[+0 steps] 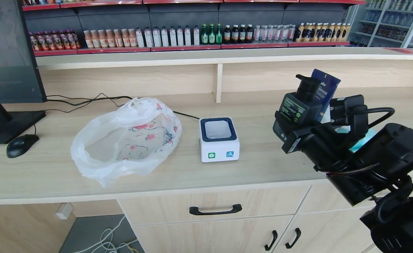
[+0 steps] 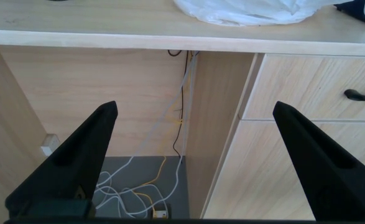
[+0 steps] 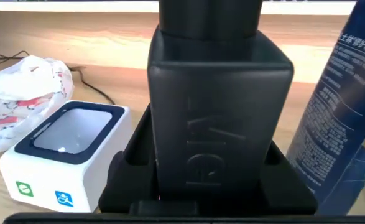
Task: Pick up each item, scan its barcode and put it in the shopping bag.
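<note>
My right gripper (image 1: pixel 292 135) is shut on a black bottle (image 1: pixel 298 105) with a green label, held tilted above the counter to the right of the white scanner (image 1: pixel 218 138). In the right wrist view the black bottle (image 3: pixel 213 124) sits between the fingers (image 3: pixel 117 180), with the scanner (image 3: pixel 64 152) off to one side. A tall blue package (image 1: pixel 326 89) stands behind the bottle. The white shopping bag (image 1: pixel 127 140) lies open left of the scanner. My left gripper (image 2: pixel 194 107) hangs open below the counter edge, facing the cabinet front.
A monitor (image 1: pixel 9 52) and a black mouse (image 1: pixel 21 144) stand at the counter's left end, with cables (image 1: pixel 87 100) behind the bag. A teal item (image 1: pixel 363 140) lies under my right arm. Drawers with black handles (image 1: pixel 215 210) are below. A raised shelf ledge (image 1: pixel 218 82) backs the counter.
</note>
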You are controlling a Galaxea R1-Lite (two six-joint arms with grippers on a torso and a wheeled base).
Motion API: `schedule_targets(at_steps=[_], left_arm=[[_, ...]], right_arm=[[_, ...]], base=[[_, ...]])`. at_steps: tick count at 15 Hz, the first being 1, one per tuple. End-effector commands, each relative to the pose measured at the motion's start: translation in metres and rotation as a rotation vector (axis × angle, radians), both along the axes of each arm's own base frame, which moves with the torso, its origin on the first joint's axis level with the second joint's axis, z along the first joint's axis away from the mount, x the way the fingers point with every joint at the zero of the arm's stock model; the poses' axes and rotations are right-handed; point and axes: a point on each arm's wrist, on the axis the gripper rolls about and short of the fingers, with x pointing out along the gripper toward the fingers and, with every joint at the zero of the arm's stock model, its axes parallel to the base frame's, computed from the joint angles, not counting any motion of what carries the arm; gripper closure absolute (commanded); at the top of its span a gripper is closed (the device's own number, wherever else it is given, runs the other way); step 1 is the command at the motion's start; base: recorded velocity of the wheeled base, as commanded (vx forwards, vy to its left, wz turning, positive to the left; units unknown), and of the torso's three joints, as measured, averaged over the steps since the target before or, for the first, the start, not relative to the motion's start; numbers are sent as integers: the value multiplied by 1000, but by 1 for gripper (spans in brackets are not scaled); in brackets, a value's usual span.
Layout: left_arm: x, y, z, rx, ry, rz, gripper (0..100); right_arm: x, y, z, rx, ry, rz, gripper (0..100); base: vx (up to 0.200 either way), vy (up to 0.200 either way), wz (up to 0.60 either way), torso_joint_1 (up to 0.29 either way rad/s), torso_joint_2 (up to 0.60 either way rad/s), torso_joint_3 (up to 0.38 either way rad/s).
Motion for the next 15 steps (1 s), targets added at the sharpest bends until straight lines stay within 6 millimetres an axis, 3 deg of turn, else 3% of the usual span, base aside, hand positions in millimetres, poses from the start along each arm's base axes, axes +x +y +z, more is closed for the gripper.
schedule_targets(at_steps=[1, 6, 10, 15], left_arm=[[0, 0, 0, -1, 0, 0, 0], [0, 0, 0, -4, 0, 0, 0], [0, 0, 0, -4, -2, 0, 0], [0, 0, 0, -6, -2, 0, 0]], right_arm=[[-1, -12, 4, 7, -9, -33, 100], [-6, -15, 13, 41, -33, -30, 100], [-9, -17, 15, 55, -32, -26, 100], [-10, -17, 19, 69, -44, -22, 100]], base=[[0, 0, 0, 0, 0, 0], [-200, 0, 0, 2, 4, 1], [0, 0, 0, 0, 0, 0], [0, 200, 0, 8, 2, 0]])
